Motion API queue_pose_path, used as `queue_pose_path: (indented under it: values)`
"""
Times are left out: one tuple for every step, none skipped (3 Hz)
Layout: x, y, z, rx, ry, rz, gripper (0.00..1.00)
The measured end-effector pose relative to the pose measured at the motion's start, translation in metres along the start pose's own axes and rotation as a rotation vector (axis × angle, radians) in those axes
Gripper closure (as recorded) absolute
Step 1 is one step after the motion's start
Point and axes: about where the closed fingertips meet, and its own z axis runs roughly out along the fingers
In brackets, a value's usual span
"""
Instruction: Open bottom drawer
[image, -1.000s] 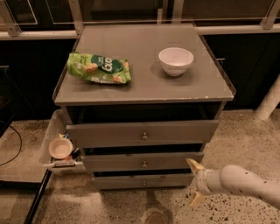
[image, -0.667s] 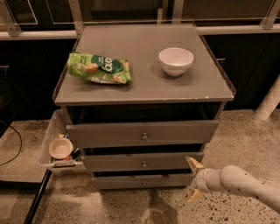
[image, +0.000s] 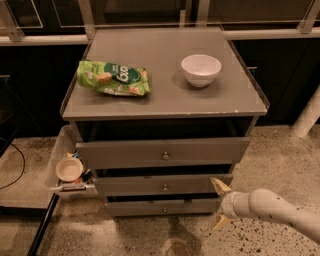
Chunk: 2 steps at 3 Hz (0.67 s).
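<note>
A grey cabinet has three drawer fronts stacked under its top. The bottom drawer (image: 162, 207) is the slimmest and narrowest panel, with a small round metal knob (image: 164, 209) at its centre; it sits nearly flush below the middle drawer (image: 162, 184). My gripper (image: 220, 204) is at the lower right, on a white arm (image: 272, 209), just off the right end of the bottom and middle drawers. Its two tan fingers (image: 219, 185) are spread, open, with nothing held.
On the cabinet top (image: 165, 95) lie a green snack bag (image: 113, 78) and a white bowl (image: 201, 69). A clear bin (image: 65, 167) with a small white cup sits at the cabinet's left side. Speckled floor (image: 280, 155) extends to the right.
The gripper has shifted only slightly, staying beside the right end of the lower drawers. The drawers have not moved.
</note>
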Motion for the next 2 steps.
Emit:
queue_pose_path:
  values:
    - [0.003, 0.011, 0.025, -0.027, -0.011, -0.032, 0.0]
    - [0.013, 0.032, 0.058, -0.083, -0.039, -0.063, 0.0]
